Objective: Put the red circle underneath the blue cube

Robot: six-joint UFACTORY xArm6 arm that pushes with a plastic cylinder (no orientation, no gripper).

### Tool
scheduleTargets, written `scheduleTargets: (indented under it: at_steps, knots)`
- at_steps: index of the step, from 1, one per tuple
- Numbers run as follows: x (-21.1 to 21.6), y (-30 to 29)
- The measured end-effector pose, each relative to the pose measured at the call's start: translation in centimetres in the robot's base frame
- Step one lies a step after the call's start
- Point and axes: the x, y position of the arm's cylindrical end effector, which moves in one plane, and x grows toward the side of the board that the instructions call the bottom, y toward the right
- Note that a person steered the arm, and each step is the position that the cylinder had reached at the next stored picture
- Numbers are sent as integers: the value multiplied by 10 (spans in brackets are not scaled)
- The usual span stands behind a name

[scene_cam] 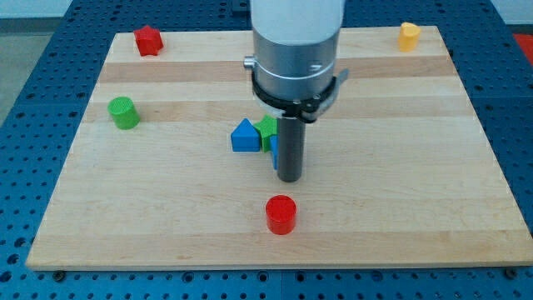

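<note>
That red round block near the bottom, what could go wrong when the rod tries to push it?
My tip stands against a tight cluster: blue triangle, green block, and a blue block mostly hidden behind the rod. Moving off may scatter them. The red cylinder could also slip sideways off the tip, or slide toward the board's bottom edge.

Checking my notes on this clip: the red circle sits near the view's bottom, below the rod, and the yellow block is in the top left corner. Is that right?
Not quite. The yellow block is in the board's top right corner; the top left holds a red block. The camera view shows this. The red circle does sit below my tip.
</note>
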Motion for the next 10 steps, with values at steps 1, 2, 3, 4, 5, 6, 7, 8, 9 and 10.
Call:
scheduleTargets:
  at_steps: [1,2,3,4,5,6,7,8,9,10]
  knots:
    - [-4,-7]
    - [14,11]
    - [44,46]
    - [84,57]
    - [109,43]
    - [104,-10]
    - [66,-19]
    - [28,-25]
    - [25,-25]
    - [40,-5]
